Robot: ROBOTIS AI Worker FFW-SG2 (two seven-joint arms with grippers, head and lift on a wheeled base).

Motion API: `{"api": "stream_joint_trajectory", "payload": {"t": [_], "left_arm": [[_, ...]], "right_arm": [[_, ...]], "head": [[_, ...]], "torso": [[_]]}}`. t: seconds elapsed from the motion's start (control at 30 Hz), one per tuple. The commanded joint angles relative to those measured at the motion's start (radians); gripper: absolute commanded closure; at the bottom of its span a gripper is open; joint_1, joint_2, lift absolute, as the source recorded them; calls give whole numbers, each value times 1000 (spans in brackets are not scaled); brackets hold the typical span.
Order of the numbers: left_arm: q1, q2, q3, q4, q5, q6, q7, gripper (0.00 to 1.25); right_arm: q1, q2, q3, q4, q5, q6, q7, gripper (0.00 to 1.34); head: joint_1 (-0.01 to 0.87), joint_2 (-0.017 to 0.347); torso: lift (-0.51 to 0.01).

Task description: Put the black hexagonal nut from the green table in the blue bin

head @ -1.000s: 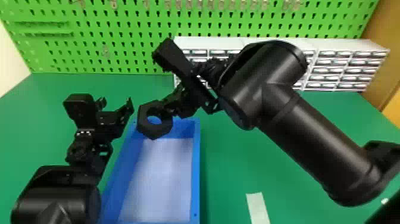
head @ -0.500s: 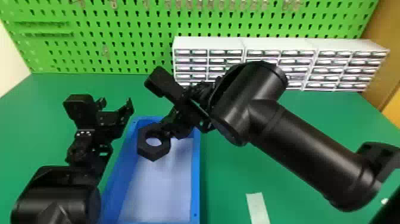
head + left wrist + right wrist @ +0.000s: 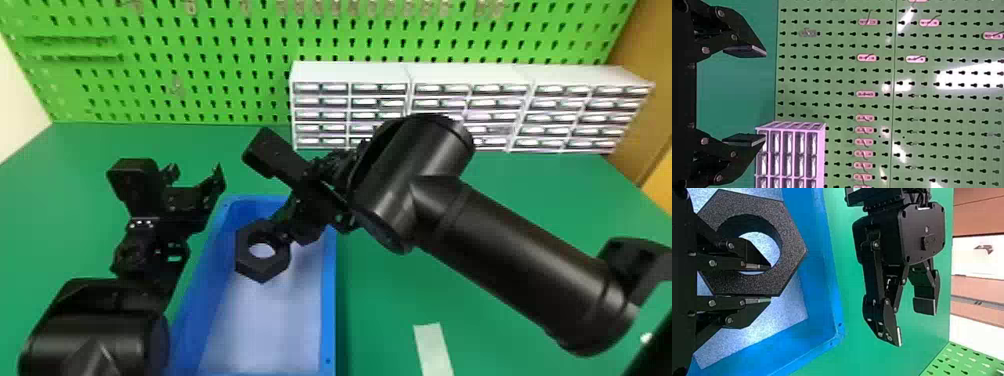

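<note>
Nut, black and hexagonal, is held over the blue bin toward the bin's 12 o'clock end as the head view shows it, with one broad face turned to the head camera. Its surface looks matt and finely speckled, its corners are crisp, its wall is thick, and the wide round hole through its middle lets the bin's pale floor show. The right gripper is clamped on that wall: in the right wrist view one finger passes into the hole and the other lies along the outer flat. The bin is a long rectangular one with blue sides and a whitish floor, standing on the green table, and the nut is within its outline; whether it dips below the rim, I cannot tell. At about 2 o'clock from the nut, white drawer cabinets stand in a row, stacked with small drawers with shiny fronts; their contents cannot be made out. The left gripper hangs at about 11 o'clock from the nut, fingers wide apart. A pale strip lies on the table at 4 o'clock from the nut, and a green pegboard rises at 12 o'clock.
</note>
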Motion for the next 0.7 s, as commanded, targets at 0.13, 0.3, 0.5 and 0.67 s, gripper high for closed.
{"api": "stream_joint_trajectory", "payload": {"t": [0.13, 0.3, 0.5, 0.67], "left_arm": [[-1, 0, 0, 0, 1, -1, 0, 486], [-1, 0, 0, 0, 0, 0, 0, 486], [-1, 0, 0, 0, 1, 0, 0, 486], [-3, 0, 0, 0, 1, -1, 0, 486]], "right_arm": [[-1, -2, 0, 0, 12, 5, 0, 651], [-1, -2, -4, 0, 26, 6, 0, 499], [-1, -2, -6, 0, 34, 6, 0, 367], [0, -3, -6, 0, 34, 0, 0, 366]], "head": [[686, 51], [686, 51], [686, 51], [686, 51]], "torso": [[-96], [-96], [-96], [-96]]}}
